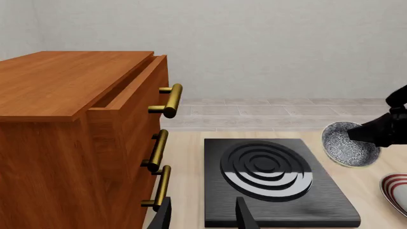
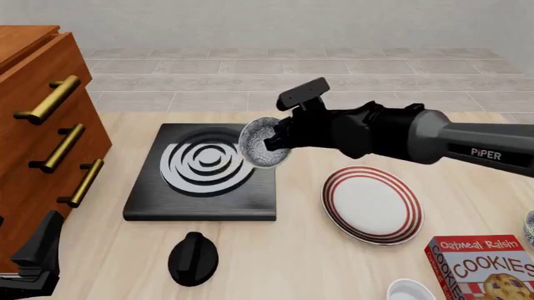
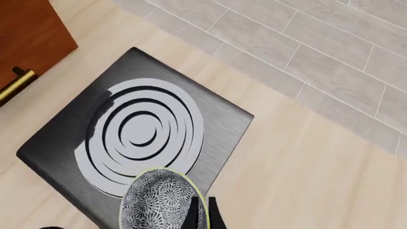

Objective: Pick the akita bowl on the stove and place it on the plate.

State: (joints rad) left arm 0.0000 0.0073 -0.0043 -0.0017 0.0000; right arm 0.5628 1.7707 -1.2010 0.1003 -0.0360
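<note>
The akita bowl [image 2: 264, 143] hangs tilted in the air over the right edge of the stove [image 2: 200, 197], its speckled inside facing left. My right gripper [image 2: 281, 142] is shut on the bowl's rim. The right wrist view shows the bowl [image 3: 157, 200] pinched at the fingertips [image 3: 194, 210] above the stove [image 3: 219, 119]. The plate [image 2: 371, 205] lies on the table to the right of the stove, with nothing on it. My left gripper [image 1: 203, 217] stands open near the stove's front left corner, holding nothing. From there the bowl [image 1: 345, 143] and the plate's edge [image 1: 395, 191] show.
A wooden drawer cabinet [image 2: 37, 125] with brass handles stands at the left, its top drawer slightly open [image 1: 127, 90]. A black oval knob [image 2: 192, 258] lies in front of the stove. A cookie box [image 2: 482, 270] and a white bowl [image 2: 411, 291] sit at the front right.
</note>
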